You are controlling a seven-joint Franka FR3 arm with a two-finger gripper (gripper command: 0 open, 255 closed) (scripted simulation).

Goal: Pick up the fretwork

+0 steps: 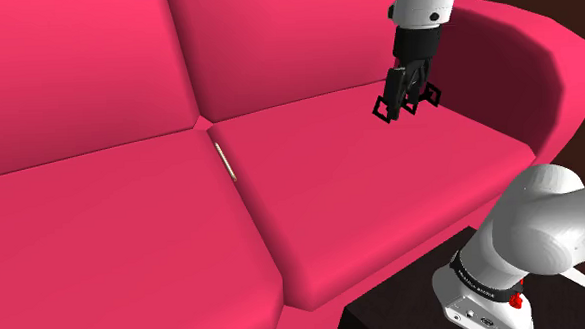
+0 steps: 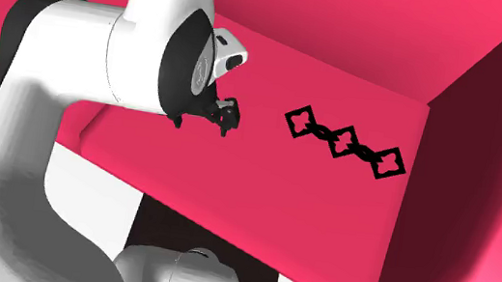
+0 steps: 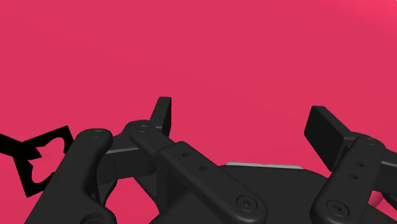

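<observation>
The fretwork (image 2: 325,132) is a flat black chain of three open square links. It lies on the pink sofa seat (image 2: 264,180), close to the armrest (image 2: 475,161). In the shoulder view my gripper (image 1: 403,85) hangs above the fretwork (image 1: 412,107) and covers part of it. In the wrist view the two black fingers (image 3: 162,114) stand wide apart, and the gripper (image 3: 245,124) has only pink cushion between them. One end link of the fretwork (image 3: 22,172) lies outside the fingers, off to one side. Nothing is held.
A thin pale strip (image 1: 223,159) sits in the seam between the two seat cushions. The sofa back (image 1: 276,39) rises behind the seat and the curved armrest (image 1: 537,70) closes the shoulder view's right. My stand (image 1: 405,305) is by the seat's front edge.
</observation>
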